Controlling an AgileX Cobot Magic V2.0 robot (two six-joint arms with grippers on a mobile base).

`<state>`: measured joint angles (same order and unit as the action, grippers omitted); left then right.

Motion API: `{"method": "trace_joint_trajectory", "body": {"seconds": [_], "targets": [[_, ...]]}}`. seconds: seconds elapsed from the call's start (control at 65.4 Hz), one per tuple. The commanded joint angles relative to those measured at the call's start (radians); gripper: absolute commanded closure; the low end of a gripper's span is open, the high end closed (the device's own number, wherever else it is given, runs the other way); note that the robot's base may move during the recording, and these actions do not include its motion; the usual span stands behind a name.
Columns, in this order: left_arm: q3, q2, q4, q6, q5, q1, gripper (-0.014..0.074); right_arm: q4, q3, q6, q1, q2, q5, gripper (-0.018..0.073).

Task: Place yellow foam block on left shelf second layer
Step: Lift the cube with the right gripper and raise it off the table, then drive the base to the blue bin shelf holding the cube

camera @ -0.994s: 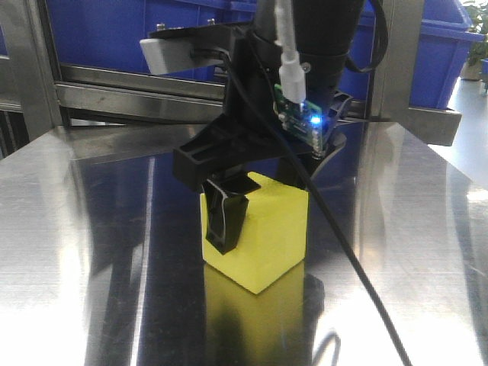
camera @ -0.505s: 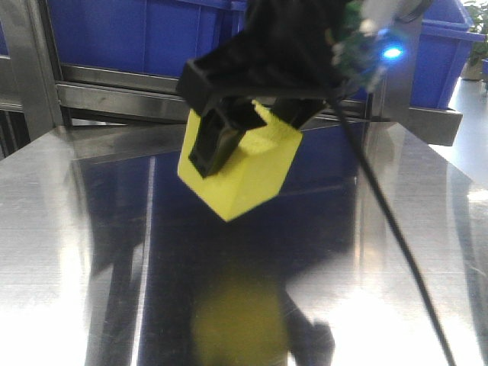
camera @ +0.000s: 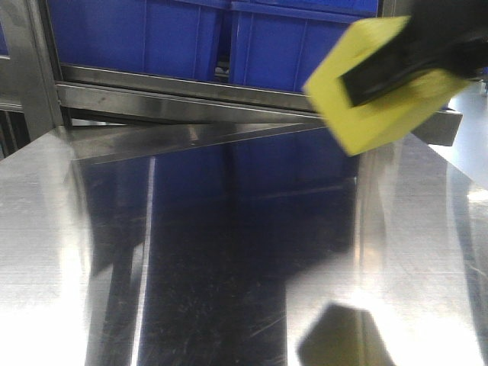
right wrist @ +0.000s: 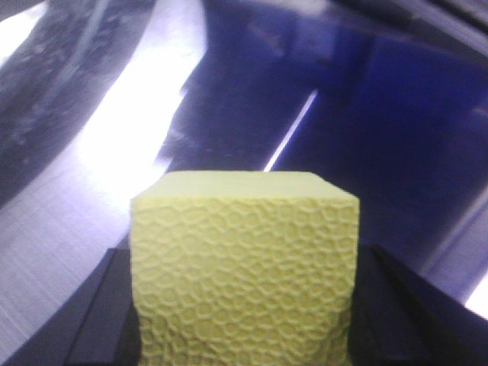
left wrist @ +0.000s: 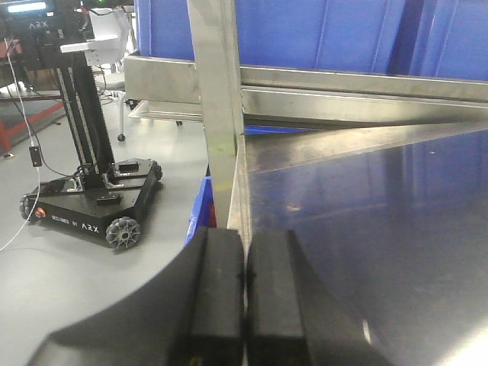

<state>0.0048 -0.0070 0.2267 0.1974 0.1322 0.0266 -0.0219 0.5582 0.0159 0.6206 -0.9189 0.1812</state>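
The yellow foam block (camera: pixel 362 107) hangs tilted in the air at the upper right of the front view, well above the steel table (camera: pixel 229 252). My right gripper (camera: pixel 396 72) is shut on it, one black finger lying across its face. In the right wrist view the block (right wrist: pixel 244 259) fills the space between the two black fingers (right wrist: pixel 99 320), over the shiny table. My left gripper (left wrist: pixel 245 297) is shut and empty, its pads touching, low by the table's left front corner.
Blue plastic bins (camera: pixel 191 34) sit on a steel shelf rail (camera: pixel 191 95) behind the table. A steel upright post (left wrist: pixel 217 91) stands at the table's left corner. A black wheeled robot base (left wrist: pixel 91 202) stands on the floor to the left.
My right gripper has lifted the yellow block off the table and carried it up and to the right, tilting it. Its shadow has moved toward the lower right.
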Motion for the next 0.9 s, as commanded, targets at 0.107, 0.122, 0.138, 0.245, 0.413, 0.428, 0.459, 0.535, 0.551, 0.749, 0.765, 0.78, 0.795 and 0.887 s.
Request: {"method": "trace_joint_trajectory", "body": {"seconds": [0.107, 0.122, 0.138, 0.245, 0.413, 0.428, 0.459, 0.535, 0.551, 0.749, 0.765, 0.78, 0.795, 0.887], "targets": [[0.026, -0.014, -0.003, 0.004, -0.085, 0.005, 0.046, -0.02, -0.091, -0.003, -0.112, 0.287, -0.058, 0.0455], [0.026, -0.014, -0.003, 0.004, -0.085, 0.005, 0.046, -0.022, -0.098, -0.003, -0.119, 0.307, -0.055, 0.0455], [0.026, -0.014, -0.003, 0.004, -0.085, 0.005, 0.046, -0.024, -0.109, -0.003, -0.125, 0.327, -0.052, 0.0455], [0.026, -0.014, -0.003, 0.004, -0.085, 0.005, 0.046, -0.047, -0.15, -0.003, -0.156, 0.471, -0.019, 0.0455], [0.026, -0.014, -0.003, 0.004, -0.085, 0.005, 0.046, -0.066, -0.178, -0.003, -0.159, 0.656, 0.003, 0.0455], [0.026, -0.014, -0.003, 0.004, -0.085, 0.005, 0.046, -0.066, -0.178, -0.003, -0.159, 0.669, 0.005, 0.0455], [0.026, -0.014, -0.003, 0.004, -0.085, 0.005, 0.046, -0.067, -0.178, -0.003, -0.159, 0.692, 0.006, 0.0455], [0.026, -0.014, -0.003, 0.004, -0.085, 0.005, 0.046, -0.074, -0.178, -0.003, -0.159, 0.743, 0.001, 0.0455], [0.026, -0.014, -0.003, 0.004, -0.085, 0.005, 0.046, -0.076, -0.178, -0.003, -0.159, 0.749, -0.001, 0.0455], [0.026, -0.014, -0.003, 0.004, -0.085, 0.005, 0.046, -0.081, -0.178, -0.003, -0.159, 0.77, -0.012, 0.0455], [0.026, -0.014, -0.003, 0.004, -0.085, 0.005, 0.0459, -0.081, -0.178, -0.003, -0.159, 0.77, -0.012, 0.0455], [0.026, -0.014, -0.003, 0.004, -0.085, 0.005, 0.046, -0.081, -0.178, -0.003, -0.159, 0.77, -0.012, 0.0455], [0.026, -0.014, -0.003, 0.004, -0.085, 0.005, 0.046, -0.081, -0.178, -0.003, -0.159, 0.77, -0.012, 0.0455], [0.026, -0.014, -0.003, 0.004, -0.085, 0.005, 0.046, -0.081, -0.178, -0.003, -0.159, 0.77, -0.012, 0.0455]]}}
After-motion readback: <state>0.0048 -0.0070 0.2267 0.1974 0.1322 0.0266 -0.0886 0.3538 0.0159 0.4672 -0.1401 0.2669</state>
